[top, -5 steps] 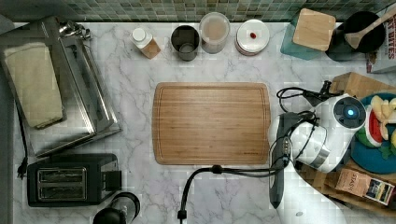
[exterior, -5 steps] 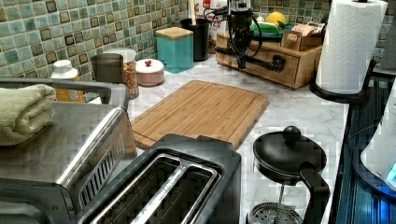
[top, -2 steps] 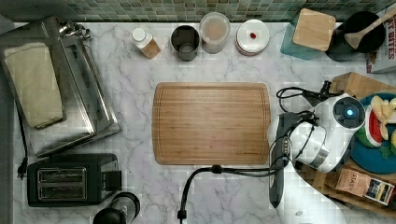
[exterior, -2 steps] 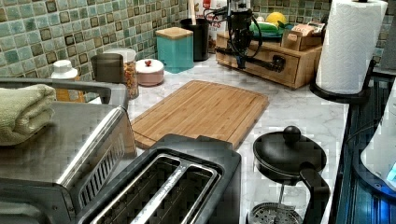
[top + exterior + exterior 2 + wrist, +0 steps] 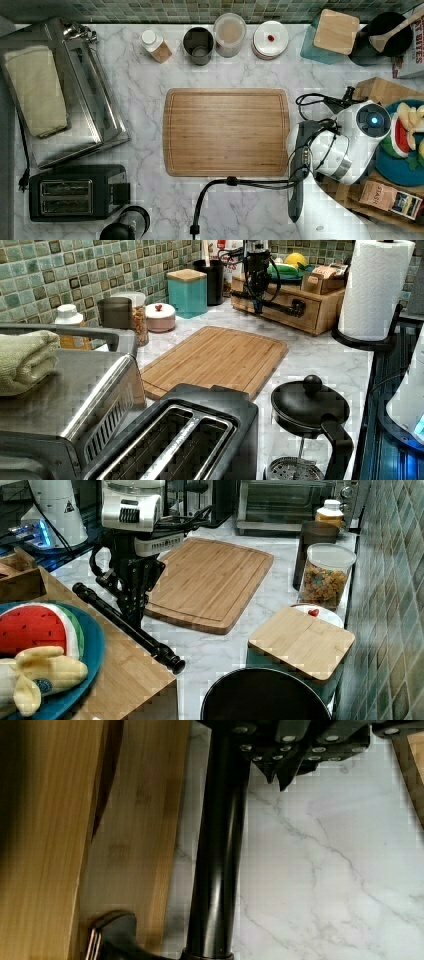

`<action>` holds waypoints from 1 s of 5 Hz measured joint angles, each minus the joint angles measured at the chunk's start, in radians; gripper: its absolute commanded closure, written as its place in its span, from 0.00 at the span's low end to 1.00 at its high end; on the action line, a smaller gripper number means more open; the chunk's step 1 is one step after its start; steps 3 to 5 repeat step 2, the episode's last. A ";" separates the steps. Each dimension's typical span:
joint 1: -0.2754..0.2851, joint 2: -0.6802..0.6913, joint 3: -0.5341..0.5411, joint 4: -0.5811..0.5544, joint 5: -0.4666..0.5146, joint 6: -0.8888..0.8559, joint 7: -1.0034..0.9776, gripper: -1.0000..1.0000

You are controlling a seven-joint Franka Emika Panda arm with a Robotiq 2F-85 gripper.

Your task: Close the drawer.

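**Top view:** You see the arm [image 5: 350, 145] bent over the wooden organiser at the top view's right. The organiser's long dark handle [image 5: 295, 200] is mostly hidden under the arm. The drawer itself is hidden beneath the wrist.

**Left view:** Here the drawer [image 5: 310, 310] shows its face, set in the organiser's front at the far end of the counter. The gripper [image 5: 257, 299] hangs in front of one end of the handle. How far the drawer stands out cannot be told here.

**Right view:** You look from behind the organiser. The gripper points down just past the bar, on the cutting-board side.

**Wrist view:** This is the close look the others lack. The fingertips [image 5: 274, 770] are pinched together, holding nothing, over the marble countertop [image 5: 325, 870] just beside the bar. A dark slit shows along the drawer front.

No push is under way. Next, press the bar squarely toward the organiser until that slit is gone.
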 measured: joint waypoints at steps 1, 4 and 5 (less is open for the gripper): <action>0.010 0.001 -0.009 0.000 0.000 0.000 0.000 1.00; 0.014 0.001 -0.013 0.000 0.000 0.000 0.000 1.00; 0.014 0.001 -0.013 0.000 0.000 0.000 0.000 1.00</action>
